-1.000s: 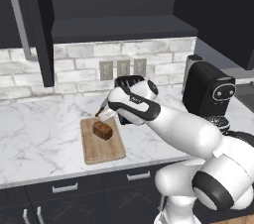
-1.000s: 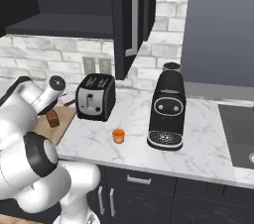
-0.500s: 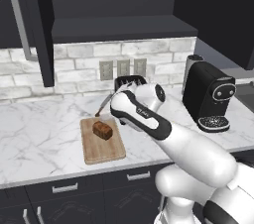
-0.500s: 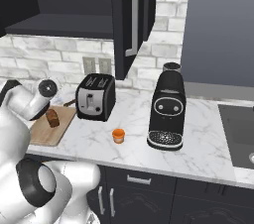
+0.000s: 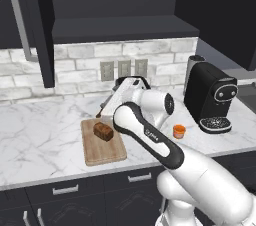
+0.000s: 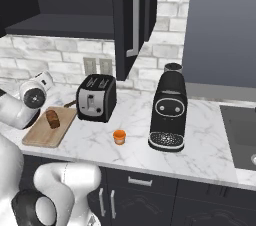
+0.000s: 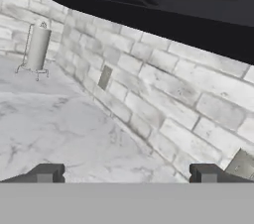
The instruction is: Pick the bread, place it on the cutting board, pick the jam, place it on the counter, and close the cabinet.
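Note:
The dark-brown bread lies on the tan cutting board, free of the gripper. The small orange jam stands upright on the white marble counter, between the board and the coffee machine. My gripper is open with nothing between its fingertips. It points at the brick back wall, above the board's far end. The dark cabinet's door stands open.
A black toaster sits just right of the board. The black coffee machine is farther right, with a sink beyond it. A paper-towel holder stands far along the counter. Wall outlets are behind the arm.
My arm has swung and the hand has drawn up and back from the bread, which stays on the board. The gripper has stayed open.

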Controlling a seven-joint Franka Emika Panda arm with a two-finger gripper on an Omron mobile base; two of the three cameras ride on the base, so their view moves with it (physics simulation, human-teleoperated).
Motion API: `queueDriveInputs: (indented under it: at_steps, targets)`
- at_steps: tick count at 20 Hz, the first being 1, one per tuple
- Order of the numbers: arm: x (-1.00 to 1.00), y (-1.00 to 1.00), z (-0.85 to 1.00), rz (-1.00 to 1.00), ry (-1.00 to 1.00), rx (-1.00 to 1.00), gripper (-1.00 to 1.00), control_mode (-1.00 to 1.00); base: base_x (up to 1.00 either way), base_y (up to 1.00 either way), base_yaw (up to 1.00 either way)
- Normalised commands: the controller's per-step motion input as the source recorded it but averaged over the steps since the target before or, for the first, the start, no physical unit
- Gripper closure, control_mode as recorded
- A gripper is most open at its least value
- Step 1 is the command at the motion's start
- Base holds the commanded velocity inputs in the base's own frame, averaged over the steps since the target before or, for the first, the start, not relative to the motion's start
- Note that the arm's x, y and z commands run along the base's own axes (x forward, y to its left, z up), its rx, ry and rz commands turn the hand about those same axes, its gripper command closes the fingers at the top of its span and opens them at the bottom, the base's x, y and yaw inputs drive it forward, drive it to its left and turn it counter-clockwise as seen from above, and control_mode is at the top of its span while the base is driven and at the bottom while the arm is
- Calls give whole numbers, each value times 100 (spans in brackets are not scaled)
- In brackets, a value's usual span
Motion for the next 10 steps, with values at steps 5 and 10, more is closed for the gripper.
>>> queueDriveInputs:
  at_steps: [5, 10]
  targets:
    - [-52, 1, 36, -4, -17, 0, -100, -100, 0, 0, 0]
    - [-65, 2, 34, -7, -14, 0, -100, -100, 0, 0, 0]
